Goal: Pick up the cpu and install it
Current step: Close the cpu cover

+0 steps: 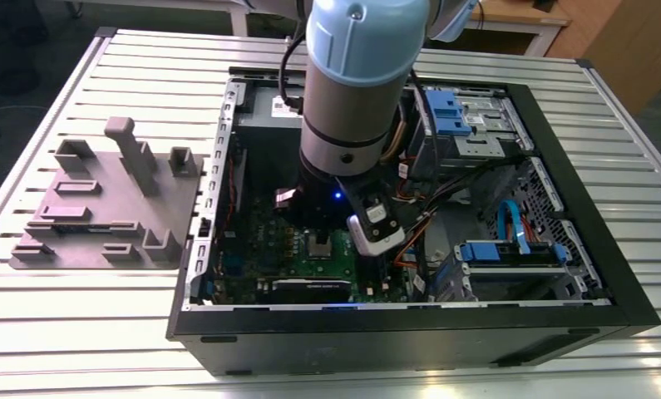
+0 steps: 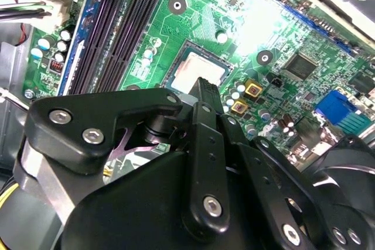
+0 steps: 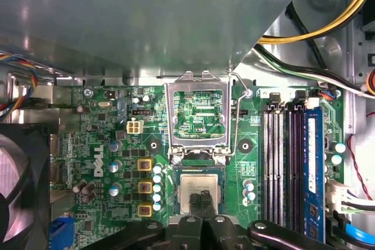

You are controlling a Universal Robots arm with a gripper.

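Robot arm (image 1: pixel 358 83) reaching down into an open computer case (image 1: pixel 629 316) that lies on its side on a slatted metal tabletop (image 1: pixel 86 332). On the exterior view's left, beside the case, a grey fixture plate (image 1: pixel 120 208) with upright blocks rests on the same tabletop.

In both wrist views the cpu (image 3: pixel 188 191) (image 2: pixel 193 71) lies flat and level in its socket on the green motherboard (image 3: pixel 105 144), silver top upward. The socket's metal retaining frame (image 3: pixel 170 115) stands hinged open just beside the chip, with its wire lever (image 3: pixel 236 115) raised along one side.

The tool (image 3: pixel 201 197) (image 2: pixel 205 89) is poised over the middle of the cpu. Its two black fingers (image 3: pixel 197 200) are drawn together with no gap visible and nothing is gripped between them. Whether the tips touch the chip's surface cannot be told.

Dark memory slots (image 3: pixel 275 162) run parallel near the socket, and a fan (image 3: pixel 17 191) sits at the far edge of the board.
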